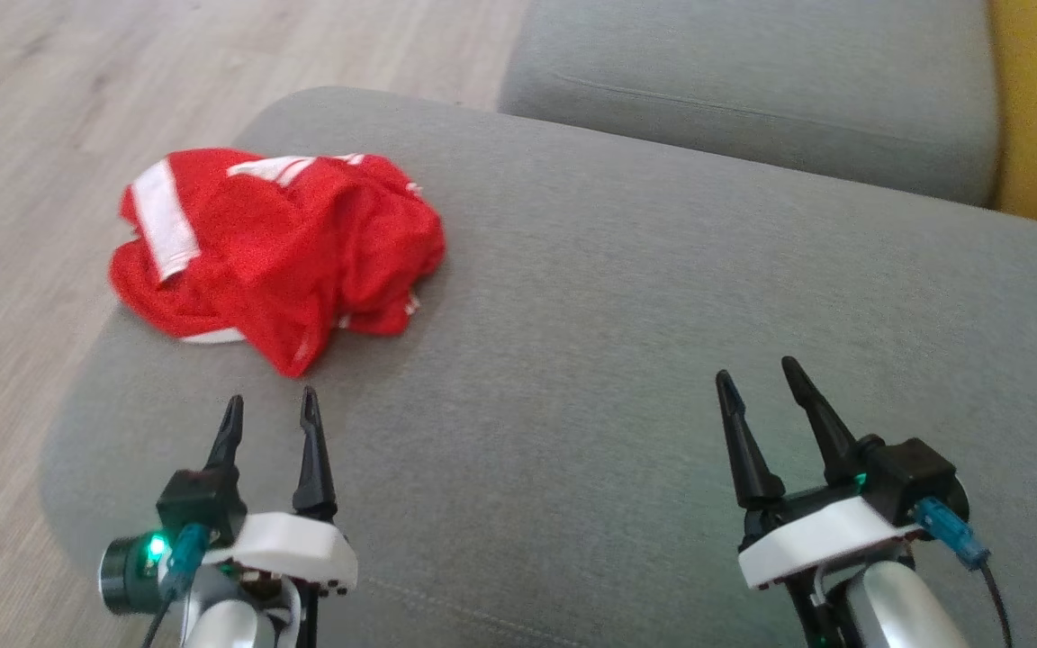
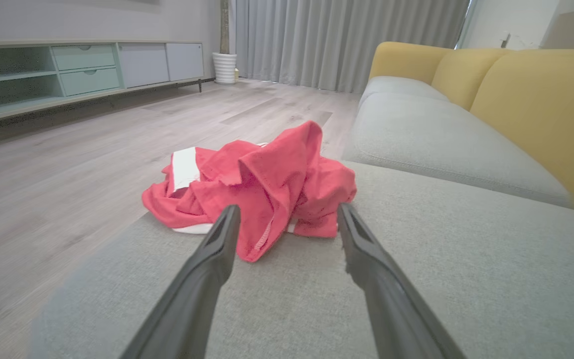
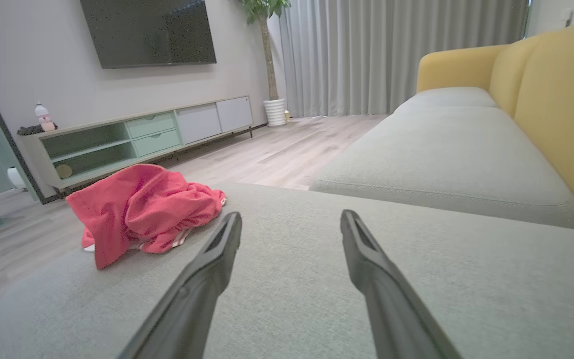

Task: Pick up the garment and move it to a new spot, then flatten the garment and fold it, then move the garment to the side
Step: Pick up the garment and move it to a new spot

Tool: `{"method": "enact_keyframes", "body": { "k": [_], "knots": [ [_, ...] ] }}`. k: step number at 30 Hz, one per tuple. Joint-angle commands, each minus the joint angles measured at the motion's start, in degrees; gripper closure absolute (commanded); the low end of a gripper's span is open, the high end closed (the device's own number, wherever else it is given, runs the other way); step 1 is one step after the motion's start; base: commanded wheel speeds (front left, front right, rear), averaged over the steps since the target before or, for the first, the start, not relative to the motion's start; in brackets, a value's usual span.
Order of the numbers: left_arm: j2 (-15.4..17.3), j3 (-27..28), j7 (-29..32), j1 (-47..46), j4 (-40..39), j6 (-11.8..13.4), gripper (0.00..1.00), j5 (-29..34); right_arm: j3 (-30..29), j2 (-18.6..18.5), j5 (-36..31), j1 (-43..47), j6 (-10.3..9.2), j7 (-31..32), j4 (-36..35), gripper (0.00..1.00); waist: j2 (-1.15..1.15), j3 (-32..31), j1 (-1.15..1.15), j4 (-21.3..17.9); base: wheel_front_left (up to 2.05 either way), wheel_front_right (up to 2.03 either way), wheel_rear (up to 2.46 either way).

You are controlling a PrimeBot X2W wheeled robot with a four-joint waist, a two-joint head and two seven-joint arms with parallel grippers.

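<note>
The crumpled red garment [image 1: 275, 252] is the one lump on the grey seat cushion [image 1: 617, 297], at its edge over the wooden floor [image 1: 32, 135]. From the garment toward the yellow backrest [image 3: 556, 114] the cushion lies flat, free for passing. Beyond the garment a gap parts off a second cushion [image 1: 752, 90]. The left gripper [image 1: 270, 398], fingers spread, sits just short of the garment, no obstacle between

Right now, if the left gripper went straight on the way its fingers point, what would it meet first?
Most likely the red garment, crumpled on the grey sofa cushion directly ahead of the open left gripper; its nearest fold sits squarely in that line. Gap looks short, but depth is unclear.
</note>
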Motion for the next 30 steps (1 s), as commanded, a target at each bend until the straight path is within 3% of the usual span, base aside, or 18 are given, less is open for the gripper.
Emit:
{"method": "enact_keyframes", "body": {
  "k": [1, 8, 14, 25, 30],
  "knots": [
    [0.0, 2.1, -0.7, -1.1, -2.1, -0.2, 0.00, 0.6, 1.6, 0.0, 0.5, -1.5, 0.24, -0.8, -1.5, 0.00, 0.00, -0.3, 0.00, 2.9, 0.00, 0.00, 0.00],
    [0.0, 3.3, -0.7, 0.0, -2.8, -0.6, 0.00, 1.4, 2.9, 0.0, 1.3, -1.5, 0.24, -0.9, -0.6, 0.00, 0.00, -0.9, 0.00, 6.8, 0.00, 0.00, 0.00],
    [0.0, 3.9, -0.7, 0.3, -2.6, -0.2, 0.00, -0.5, 3.2, 0.0, 1.5, -1.4, 0.24, -1.0, -0.1, 0.00, 0.00, -1.1, 0.00, 7.7, 0.00, 0.00, 0.00],
    [0.0, 6.6, -0.7, -1.0, -4.0, -0.7, 0.00, -0.6, 2.0, 0.0, 0.9, -2.0, 0.24, -1.0, -0.2, 0.00, 0.00, 1.0, 0.00, 5.5, 0.00, 0.00, 0.00],
    [0.2, 8.5, -0.7, -3.0, -4.6, -2.1, 0.00, 0.1, 0.2, 0.0, -0.1, -2.7, 0.24, -1.0, -0.9, 0.00, 0.00, 3.7, 0.00, 3.4, 0.00, 0.00, 0.00]
  ]
}}
